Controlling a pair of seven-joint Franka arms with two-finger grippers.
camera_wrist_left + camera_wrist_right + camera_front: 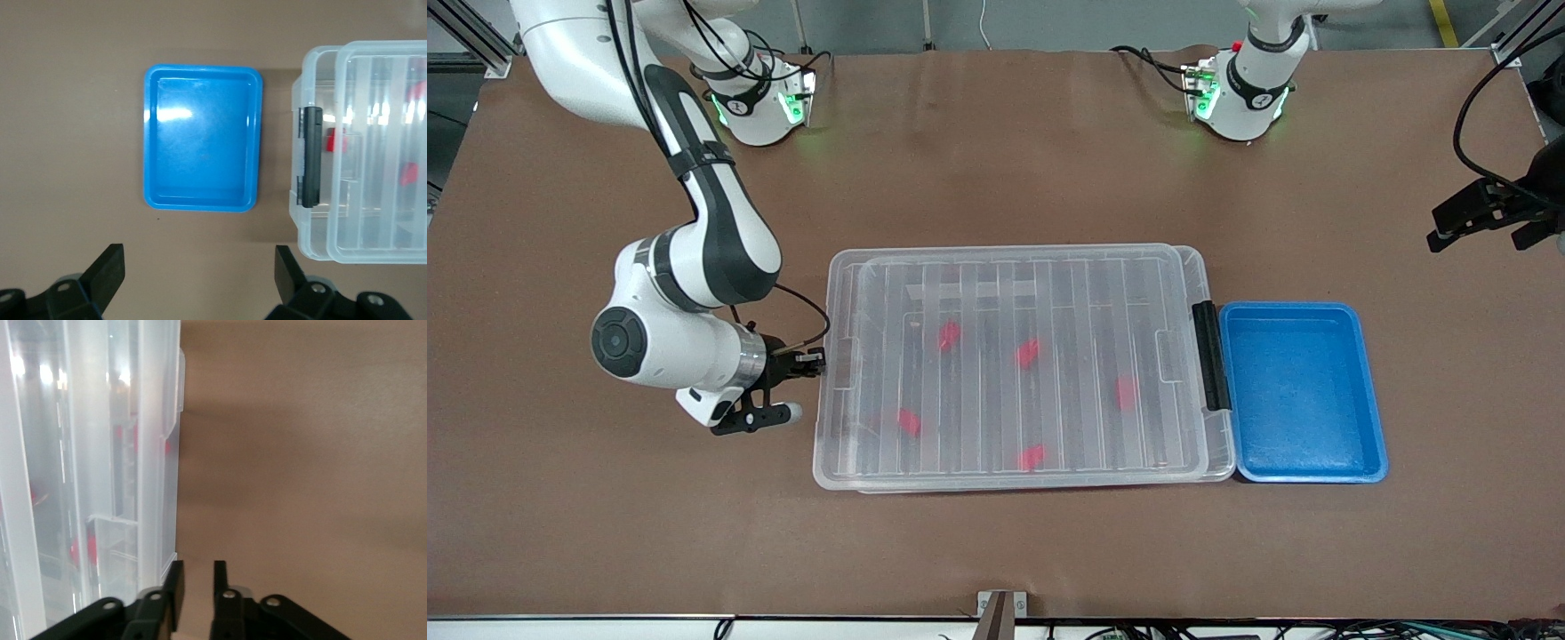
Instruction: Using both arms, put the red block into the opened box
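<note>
The clear box (pixel 831 427) lies mid-table with its ribbed lid (pixel 1049 293) on it and a black latch (pixel 1211 356) at the short end toward the left arm. Several red blocks show blurred through the lid, among them one red block (pixel 1028 353). My right gripper (pixel 815 363) is low beside the box's short end toward the right arm; in the right wrist view the right gripper (pixel 197 570) has a narrow gap with only bare table in it, next to the box wall (pixel 160 487). My left gripper (pixel 1485 233) hangs high past the tray, wide open (pixel 199 257) and holding nothing.
A blue tray (pixel 1298 391), with nothing in it, sits against the latch end of the box, and shows as the blue tray (pixel 202 137) in the left wrist view beside the latch (pixel 309 157). Brown table surface surrounds both containers.
</note>
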